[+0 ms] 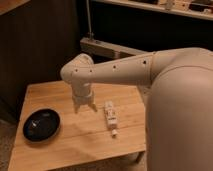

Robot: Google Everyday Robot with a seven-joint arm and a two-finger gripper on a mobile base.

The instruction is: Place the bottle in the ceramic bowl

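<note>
The small white bottle [109, 117] lies on its side on the wooden table [70, 145], cap pointing toward the front edge. The glossy black ceramic bowl [41, 124] sits on the table's left side and holds nothing that I can see. My gripper [84, 107] hangs from the white arm well above the table, between the bowl and the bottle, a little to the left of the bottle and not touching it. It holds nothing.
The white arm [145, 70] and robot body [182, 125] fill the right side of the view. A dark wall panel stands behind the table on the left. A metal frame with shelves [107, 47] stands behind the table.
</note>
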